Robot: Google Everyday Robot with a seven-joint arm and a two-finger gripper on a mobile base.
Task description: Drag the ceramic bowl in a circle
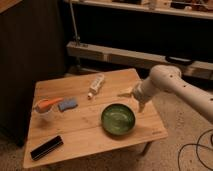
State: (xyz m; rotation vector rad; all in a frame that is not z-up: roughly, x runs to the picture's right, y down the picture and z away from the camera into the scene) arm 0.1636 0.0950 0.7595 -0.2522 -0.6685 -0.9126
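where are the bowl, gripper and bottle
bowl [118, 120]: camera view, centre of its inside
gripper [134, 100]: camera view, between its fingers, just beyond the bowl's right rim
bottle [97, 83]: camera view, mid body

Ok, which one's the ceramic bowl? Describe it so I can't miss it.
On the wooden table, look front right, beside the gripper at the right edge. The ceramic bowl is the wide, shallow, glossy green dish, far larger than the clear cup at left.
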